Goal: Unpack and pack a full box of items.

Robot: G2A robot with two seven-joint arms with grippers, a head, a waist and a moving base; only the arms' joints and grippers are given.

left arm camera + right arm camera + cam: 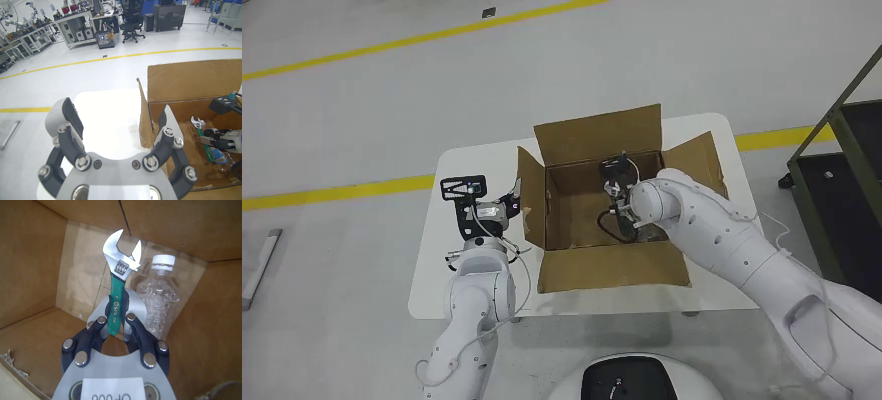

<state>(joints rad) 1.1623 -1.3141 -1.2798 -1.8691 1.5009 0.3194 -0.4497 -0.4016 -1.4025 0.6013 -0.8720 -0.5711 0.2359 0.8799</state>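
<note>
Our right gripper [117,307] is closed on the wrench [118,279]. The pads clamp the green handle near its tail. The wrench's long axis runs straight out from the jaws, with the steel head at the far end, pointing toward a wall of the box [32,256]. We cannot tell whether the wrench is clear of the box floor.

Just beside the handle lies a bottle [158,294], clear with a white cap. It is roughly parallel to the wrench and its cap faces the same way. Whether it touches the gripper, we cannot tell.

The box walls stand around the gripper on all sides we can see. We judge that the way out is up, and that the wrench's head must clear the wall and the raised flap [144,113] before it can go sideways.

Our left gripper [117,111] is wide open and holds nothing. It is over the table [105,98], just outside that flap and well apart from the wrench. The right arm is plainly the nearer one.
</note>
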